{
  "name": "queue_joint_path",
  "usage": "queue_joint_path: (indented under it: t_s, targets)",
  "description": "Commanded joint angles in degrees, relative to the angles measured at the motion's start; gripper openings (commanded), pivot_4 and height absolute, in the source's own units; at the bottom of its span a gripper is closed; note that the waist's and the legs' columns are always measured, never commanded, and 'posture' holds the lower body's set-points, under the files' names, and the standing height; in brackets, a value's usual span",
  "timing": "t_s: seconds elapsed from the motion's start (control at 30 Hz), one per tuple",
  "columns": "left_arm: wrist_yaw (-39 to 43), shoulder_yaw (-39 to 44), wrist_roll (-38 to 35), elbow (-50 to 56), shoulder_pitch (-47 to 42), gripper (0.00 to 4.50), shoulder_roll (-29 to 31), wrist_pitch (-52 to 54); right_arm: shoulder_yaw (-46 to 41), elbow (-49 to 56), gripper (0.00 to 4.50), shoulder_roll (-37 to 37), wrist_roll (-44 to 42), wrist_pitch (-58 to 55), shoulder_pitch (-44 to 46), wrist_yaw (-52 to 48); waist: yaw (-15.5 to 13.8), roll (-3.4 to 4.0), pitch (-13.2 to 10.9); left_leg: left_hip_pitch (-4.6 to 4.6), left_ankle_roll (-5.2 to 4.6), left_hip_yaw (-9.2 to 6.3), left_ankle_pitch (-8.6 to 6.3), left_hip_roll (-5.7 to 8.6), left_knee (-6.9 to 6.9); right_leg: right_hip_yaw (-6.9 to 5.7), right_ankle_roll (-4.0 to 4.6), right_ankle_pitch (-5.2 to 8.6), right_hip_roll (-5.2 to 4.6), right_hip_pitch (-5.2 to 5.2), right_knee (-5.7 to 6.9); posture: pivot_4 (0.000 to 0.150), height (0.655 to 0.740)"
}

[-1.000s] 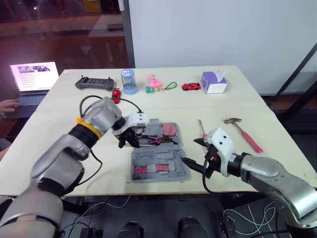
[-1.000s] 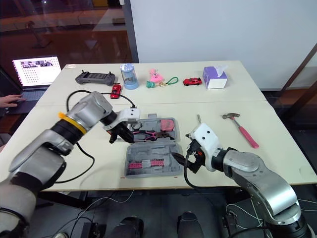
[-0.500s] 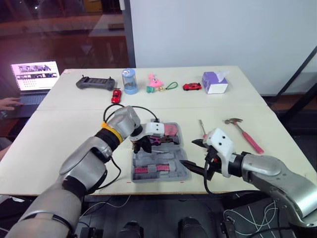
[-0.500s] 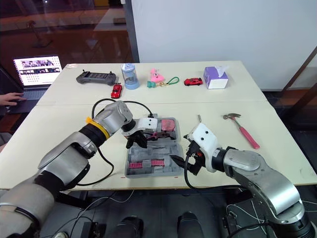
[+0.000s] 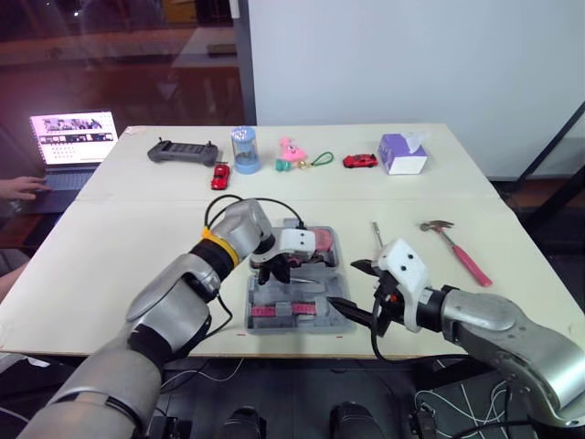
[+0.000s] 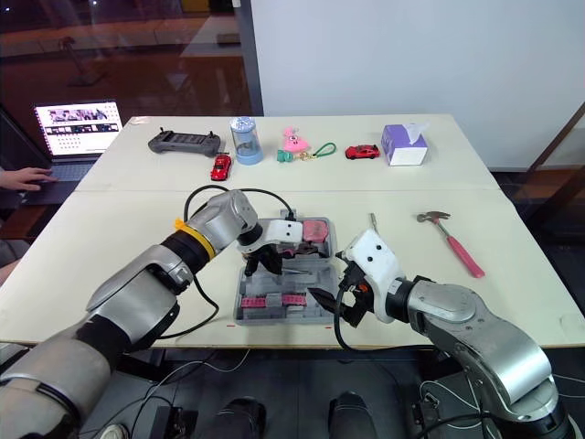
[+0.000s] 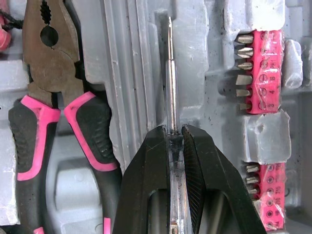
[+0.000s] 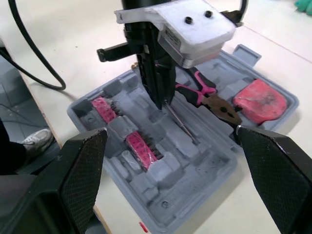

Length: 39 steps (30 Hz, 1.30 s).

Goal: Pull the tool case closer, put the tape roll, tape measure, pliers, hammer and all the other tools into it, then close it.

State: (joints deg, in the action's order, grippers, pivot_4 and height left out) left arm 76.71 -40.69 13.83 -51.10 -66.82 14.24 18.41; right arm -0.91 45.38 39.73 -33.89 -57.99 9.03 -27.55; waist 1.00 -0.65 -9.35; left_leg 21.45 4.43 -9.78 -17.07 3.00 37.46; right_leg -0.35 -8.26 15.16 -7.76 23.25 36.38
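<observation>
The grey tool case lies open at the table's near middle. Pink-handled pliers, a pink tape measure and pink bit strips sit in it. My left gripper is over the case's middle, shut on a clear-handled screwdriver whose shaft lies along a moulded slot. My right gripper hangs open beside the case's right front corner, holding nothing. A pink-handled hammer and a small pink screwdriver lie on the table right of the case.
Along the far side stand a black controller, a blue cylinder, two red toy cars, pink and green trinkets and a tissue box. A laptop with a person's hand is at far left.
My left gripper has moved right from the case's left edge to over its middle. The right gripper has stayed by the case's right corner. The camera has shifted slightly.
</observation>
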Motion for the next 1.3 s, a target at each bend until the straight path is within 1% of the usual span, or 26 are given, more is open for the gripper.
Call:
queue_joint_path:
  t_s: [0.03,0.37,0.43,0.47,0.53,0.63,0.87,0.97,1.03,1.07,1.13,1.2,1.23,1.27,1.3]
  targets:
    - [-1.0,1.9,1.6,0.4,-1.4,0.03,-0.1,-0.8,-1.4,2.7,4.50,-0.7,-1.2,-0.2,0.0,1.0,-0.1,0.00,0.0,0.00,0.00,0.00,0.00,0.00,0.01,0.00,0.00,0.00,0.00,0.00,0.00,0.150,0.7400]
    - [0.2,2.8,2.8,2.4,-0.9,0.03,0.4,-1.9,-1.0,2.9,4.50,-1.2,-2.0,-0.3,-0.2,2.0,0.0,0.00,0.0,0.00,0.00,0.00,0.00,0.00,0.02,0.00,0.00,0.00,0.00,0.00,0.01,0.150,0.7400]
    - [0.4,2.9,2.9,3.0,-0.7,0.98,0.5,-1.8,-0.9,2.9,4.50,-1.2,-2.2,-0.2,-0.3,2.2,0.0,0.00,0.0,0.00,0.00,0.00,0.00,0.00,0.02,0.00,0.00,0.00,0.00,0.00,0.01,0.150,0.7400]
    - [0.3,2.9,3.1,3.2,-0.6,1.29,0.6,-2.0,-0.9,2.9,4.50,-1.2,-2.3,-0.2,-0.3,2.2,0.0,0.00,0.0,0.00,-0.01,0.00,0.00,0.00,0.02,0.00,0.00,0.00,0.00,-0.01,0.01,0.150,0.7400]
    - [0.1,3.0,3.4,3.9,-0.4,2.31,0.8,-2.3,-0.9,2.9,4.50,-1.4,-2.4,-0.2,-0.3,2.3,0.0,0.00,0.0,0.00,-0.01,0.00,0.00,0.00,0.02,0.00,0.00,0.00,0.00,0.00,0.01,0.150,0.7400]
    - [0.7,3.3,3.5,5.1,-0.1,3.65,1.2,-1.9,-0.9,2.8,4.50,-1.4,-2.7,-0.2,-0.2,2.4,0.0,0.00,0.0,0.00,-0.01,0.00,-0.01,0.00,0.02,0.00,0.00,0.00,0.01,0.00,0.01,0.150,0.7400]
    - [-0.1,5.3,3.1,7.6,-0.1,3.65,2.8,-1.8,-1.0,2.7,4.50,-1.4,-3.5,-0.3,0.0,2.8,0.1,0.00,0.0,0.00,0.00,-0.01,0.00,0.00,0.02,0.00,0.00,0.00,0.01,0.00,0.01,0.150,0.7400]
    - [2.3,7.0,1.9,11.0,1.2,3.65,5.7,-1.1,-1.1,3.2,4.50,-1.5,-3.8,-0.5,-0.2,3.3,0.2,0.00,0.0,0.00,0.00,-0.01,0.00,0.00,0.01,0.00,0.00,0.00,0.01,0.00,0.02,0.150,0.7400]
    - [4.4,10.2,-1.2,15.2,4.1,3.65,8.5,1.2,-1.0,3.4,4.50,-1.7,-3.9,-0.5,-0.4,3.8,0.3,0.02,0.0,-0.02,0.00,-0.01,0.00,-0.01,0.00,0.00,0.00,0.00,0.01,0.01,0.02,0.150,0.7400]
    - [5.2,11.6,-2.6,17.1,5.5,3.17,9.7,2.1,-0.9,3.4,4.50,-1.8,-3.9,-0.5,-0.6,4.0,0.4,0.04,0.0,-0.03,0.01,-0.01,0.00,-0.01,0.00,0.00,0.00,0.00,0.01,0.01,0.03,0.150,0.7400]
    - [5.6,14.2,-5.0,21.0,8.8,2.43,11.6,5.3,-0.6,3.5,4.50,-2.2,-3.9,-0.4,-0.7,4.6,0.5,0.05,0.0,-0.06,0.01,-0.01,0.01,-0.02,-0.02,0.01,0.00,0.00,0.01,0.01,0.06,0.150,0.7400]
    - [4.6,16.2,-6.6,23.8,11.8,1.34,12.7,6.9,-0.5,3.6,4.50,-2.4,-3.9,-0.4,-0.7,5.0,0.5,0.05,0.0,-0.05,0.03,-0.02,0.01,-0.02,-0.01,0.01,0.00,0.00,0.01,0.02,0.07,0.150,0.7400]
    - [4.0,17.1,-7.3,25.0,13.1,0.92,13.1,7.3,-0.5,3.7,4.50,-2.5,-3.9,-0.4,-0.8,5.1,0.4,0.05,0.0,-0.05,0.03,-0.02,0.02,-0.02,-0.01,0.01,0.00,0.00,0.01,0.02,0.06,0.150,0.7400]
    - [3.6,17.7,-7.7,26.0,14.0,0.35,13.3,7.7,-0.5,3.7,4.50,-2.5,-3.9,-0.4,-0.8,5.2,0.2,0.05,0.0,-0.04,0.05,-0.02,0.03,-0.02,0.01,0.01,0.00,0.00,0.01,0.00,0.07,0.150,0.7400]
    - [2.7,19.3,-9.3,26.9,15.4,0.01,13.0,7.3,-0.5,3.7,4.50,-2.6,-3.9,-0.4,-0.9,5.3,0.0,0.04,0.0,-0.03,0.09,-0.02,0.05,-0.01,0.03,0.01,0.00,0.00,0.01,0.00,0.06,0.150,0.7400]
